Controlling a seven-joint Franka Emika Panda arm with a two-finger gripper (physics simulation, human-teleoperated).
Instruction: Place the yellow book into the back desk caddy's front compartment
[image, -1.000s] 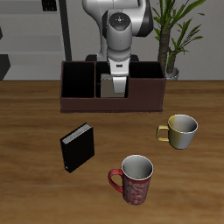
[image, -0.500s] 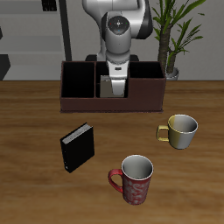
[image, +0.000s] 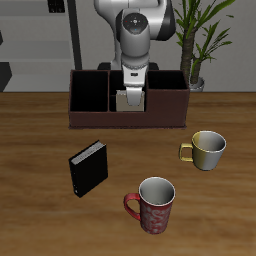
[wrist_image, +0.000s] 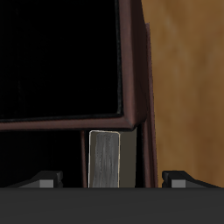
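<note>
- Over the back desk caddy (image: 127, 98), at twelve o'clock on the table (image: 40, 150), the gripper (image: 133, 97) hangs with fingers apart.
- Yellow book (wrist_image: 105, 158) stands upright in the front compartment (image: 130, 104), between the fingers, untouched.

It looked like an office: a wooden desk (image: 40, 140) carried a desk caddy (image: 128, 112), mugs (image: 208, 149) and a black book (image: 87, 168).

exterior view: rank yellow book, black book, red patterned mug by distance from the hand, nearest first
Measured from the hand over the back desk caddy:
1. yellow book: upright at the hand, in the caddy's middle.
2. black book: on the table, forward of the caddy.
3. red patterned mug: nearest the table's front edge.
</note>
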